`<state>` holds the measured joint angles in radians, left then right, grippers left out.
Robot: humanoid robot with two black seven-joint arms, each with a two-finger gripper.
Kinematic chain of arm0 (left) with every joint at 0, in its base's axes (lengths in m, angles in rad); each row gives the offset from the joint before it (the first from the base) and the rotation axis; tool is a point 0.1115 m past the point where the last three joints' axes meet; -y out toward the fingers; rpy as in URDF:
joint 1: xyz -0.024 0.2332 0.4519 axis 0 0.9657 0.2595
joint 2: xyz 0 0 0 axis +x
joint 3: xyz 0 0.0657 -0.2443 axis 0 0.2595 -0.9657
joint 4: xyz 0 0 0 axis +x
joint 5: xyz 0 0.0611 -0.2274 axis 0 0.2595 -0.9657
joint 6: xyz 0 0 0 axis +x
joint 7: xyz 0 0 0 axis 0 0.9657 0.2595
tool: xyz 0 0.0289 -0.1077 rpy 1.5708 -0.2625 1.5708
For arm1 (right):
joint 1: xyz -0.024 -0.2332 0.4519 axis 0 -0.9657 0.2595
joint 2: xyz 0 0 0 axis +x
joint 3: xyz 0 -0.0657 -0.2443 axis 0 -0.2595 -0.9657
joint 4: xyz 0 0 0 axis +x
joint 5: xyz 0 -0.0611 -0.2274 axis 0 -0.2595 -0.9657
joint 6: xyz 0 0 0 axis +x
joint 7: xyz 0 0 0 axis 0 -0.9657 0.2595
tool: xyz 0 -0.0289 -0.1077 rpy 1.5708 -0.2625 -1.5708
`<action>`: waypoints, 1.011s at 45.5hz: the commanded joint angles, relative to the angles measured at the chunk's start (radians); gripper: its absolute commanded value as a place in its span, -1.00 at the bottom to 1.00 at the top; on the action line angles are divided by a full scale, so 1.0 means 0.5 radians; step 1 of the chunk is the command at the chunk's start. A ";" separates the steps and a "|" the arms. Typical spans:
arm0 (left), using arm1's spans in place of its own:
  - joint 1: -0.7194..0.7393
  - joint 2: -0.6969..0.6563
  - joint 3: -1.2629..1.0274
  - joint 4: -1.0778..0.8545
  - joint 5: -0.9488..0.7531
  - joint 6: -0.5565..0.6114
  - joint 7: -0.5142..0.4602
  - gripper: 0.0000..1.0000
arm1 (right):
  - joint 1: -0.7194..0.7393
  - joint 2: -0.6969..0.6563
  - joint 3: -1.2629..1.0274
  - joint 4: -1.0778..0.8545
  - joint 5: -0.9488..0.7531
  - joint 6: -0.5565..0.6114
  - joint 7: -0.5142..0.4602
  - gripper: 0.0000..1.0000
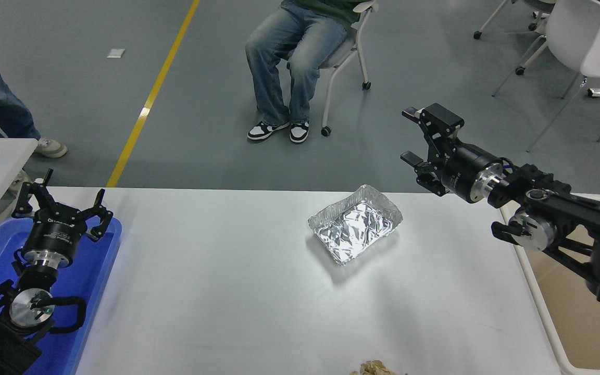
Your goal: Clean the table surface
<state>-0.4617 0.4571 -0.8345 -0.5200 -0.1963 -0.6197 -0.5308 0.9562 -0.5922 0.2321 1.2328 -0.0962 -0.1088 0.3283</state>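
Right gripper (pixel 419 136) jaws wide, empty, in air past table (pixel 216 291) far edge, up-right of foil tray (pixel 354 225), not touching it. Left gripper (pixel 60 203) spread wide, parked over blue tray (pixel 97 271) at lower left. Foil tray empty, mid-table. Beige bin (pixel 545 317) at right edge. Crumpled scrap (pixel 375 369) at near edge. Person (pixel 284 57) seated beyond table
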 commanded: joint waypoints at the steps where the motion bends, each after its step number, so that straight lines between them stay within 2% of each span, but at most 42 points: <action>1: 0.000 0.000 0.000 0.000 0.000 0.000 0.000 1.00 | -0.053 0.089 0.008 -0.005 0.404 0.006 0.040 0.96; 7: 0.000 0.000 0.000 0.000 0.000 0.000 0.000 1.00 | -0.078 0.166 0.030 -0.027 0.665 0.003 0.040 0.96; 23: 0.000 0.000 0.000 0.000 0.000 0.000 0.000 1.00 | -0.203 0.341 0.165 -0.223 0.846 -0.003 0.037 0.98; 35: 0.000 0.000 0.000 0.000 0.000 0.000 0.000 1.00 | -0.259 0.414 0.180 -0.480 0.861 0.018 0.022 0.98; 46: 0.000 0.000 0.000 0.000 0.000 0.000 0.003 1.00 | -0.308 0.411 0.183 -0.548 0.861 0.061 0.018 0.98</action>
<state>-0.4617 0.4571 -0.8345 -0.5200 -0.1964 -0.6197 -0.5306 0.8300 -0.3984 0.3169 1.0164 0.3249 -0.0965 0.3394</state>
